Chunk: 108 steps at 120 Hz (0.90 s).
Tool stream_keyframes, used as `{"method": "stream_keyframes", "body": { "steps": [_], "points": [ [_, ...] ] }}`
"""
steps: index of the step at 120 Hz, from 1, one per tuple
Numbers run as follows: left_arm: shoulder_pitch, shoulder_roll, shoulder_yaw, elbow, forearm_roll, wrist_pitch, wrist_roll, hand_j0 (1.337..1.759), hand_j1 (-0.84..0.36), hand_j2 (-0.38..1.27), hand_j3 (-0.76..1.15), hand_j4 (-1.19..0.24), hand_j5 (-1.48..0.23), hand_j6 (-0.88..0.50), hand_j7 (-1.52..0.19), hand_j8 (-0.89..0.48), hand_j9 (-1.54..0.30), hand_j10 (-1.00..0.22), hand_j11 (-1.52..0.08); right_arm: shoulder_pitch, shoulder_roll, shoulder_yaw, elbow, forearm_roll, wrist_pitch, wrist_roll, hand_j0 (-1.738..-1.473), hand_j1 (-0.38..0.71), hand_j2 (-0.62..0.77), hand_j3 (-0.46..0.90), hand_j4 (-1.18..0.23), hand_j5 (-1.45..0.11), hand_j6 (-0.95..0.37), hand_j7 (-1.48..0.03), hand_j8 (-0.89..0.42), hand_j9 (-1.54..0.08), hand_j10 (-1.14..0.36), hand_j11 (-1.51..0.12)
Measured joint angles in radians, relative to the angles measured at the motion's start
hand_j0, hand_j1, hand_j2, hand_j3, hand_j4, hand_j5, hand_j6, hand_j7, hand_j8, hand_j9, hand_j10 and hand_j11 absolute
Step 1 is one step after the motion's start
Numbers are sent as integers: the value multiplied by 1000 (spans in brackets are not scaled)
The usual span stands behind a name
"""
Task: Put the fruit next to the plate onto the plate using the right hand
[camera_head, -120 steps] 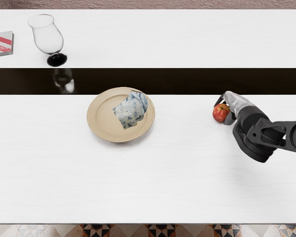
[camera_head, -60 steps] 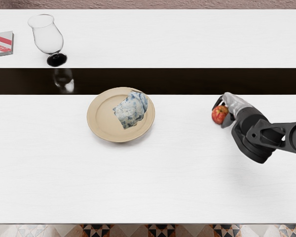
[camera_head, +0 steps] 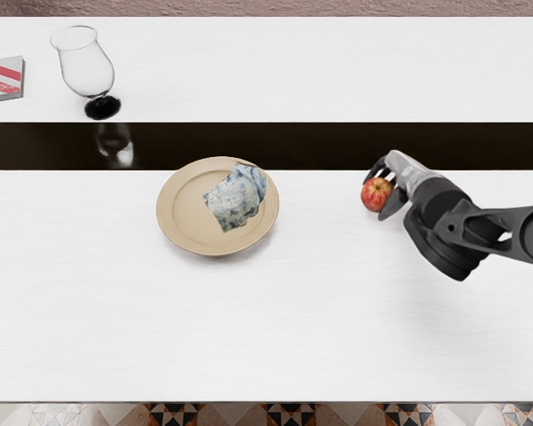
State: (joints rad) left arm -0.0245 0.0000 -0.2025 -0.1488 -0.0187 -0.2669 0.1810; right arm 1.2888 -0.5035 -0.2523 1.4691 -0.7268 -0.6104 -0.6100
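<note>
A red apple (camera_head: 374, 193) is held in my right hand (camera_head: 386, 185), whose fingers curl around it from the right. The dark arm comes in from the right edge. The apple hangs a little above the white table, well to the right of the tan plate (camera_head: 183, 217). A piece of blue-veined cheese (camera_head: 235, 197) lies on the plate's right half. My left hand does not show.
A wine glass (camera_head: 85, 67) stands at the back left beside a red-and-white book (camera_head: 2, 77) at the left edge. A dark gap (camera_head: 338, 145) runs across between the far and near white surfaces, just behind the plate and the hand.
My right hand has moved left and slightly up with the apple in it, closing some of the distance to the plate. The plate and the cheese have not moved.
</note>
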Motion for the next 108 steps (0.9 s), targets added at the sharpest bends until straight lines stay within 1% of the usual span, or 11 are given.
{"method": "stream_keyframes", "body": {
  "steps": [33, 51, 58, 64, 88, 108],
  "points": [
    [0, 0, 1, 0, 0, 0, 0, 1658, 341, 1, 0, -7, -9, -7, -9, -7, -9, -7, -9, 42, 8, 18, 51, 47, 1, 0, -1655, 230, 195, 0, -628, -820, -489, -817, -549, -830, -621, -831],
    [0, 0, 1, 1, 0, 0, 0, 1658, 341, 1, 0, -7, -9, -7, -9, -7, -9, -7, -9, 57, 34, 34, 62, 71, 8, 0, -1655, 237, 215, 0, -625, -820, -486, -818, -552, -828, -623, -829],
    [0, 0, 1, 1, 0, 0, 0, 1658, 341, 1, 0, -7, -9, -7, -9, -7, -9, -7, -9, 69, 54, 37, 63, 90, 10, 0, -1656, 245, 235, 0, -622, -817, -481, -818, -551, -826, -624, -827],
    [0, 0, 1, 2, 0, 0, 0, 1658, 341, 1, 0, -7, -9, -7, -9, -7, -9, -7, -9, 82, 71, 38, 64, 107, 11, -1, -1656, 245, 219, 0, -621, -816, -480, -818, -550, -825, -625, -826],
    [0, 0, 1, 4, 0, 0, 0, 1658, 341, 1, 0, -7, -9, -7, -9, -7, -9, -7, -9, 117, 134, 56, 62, 144, 15, 0, -1656, 258, 246, 0, -612, -816, -477, -818, -553, -824, -624, -825],
    [1, 0, 1, 4, 1, 0, 0, 1658, 341, 1, 0, -7, -9, -7, -9, -7, -9, -7, -9, 130, 172, 82, 58, 157, 17, -1, -1657, 267, 252, 0, -603, -813, -468, -818, -549, -820, -626, -821]
  ]
}}
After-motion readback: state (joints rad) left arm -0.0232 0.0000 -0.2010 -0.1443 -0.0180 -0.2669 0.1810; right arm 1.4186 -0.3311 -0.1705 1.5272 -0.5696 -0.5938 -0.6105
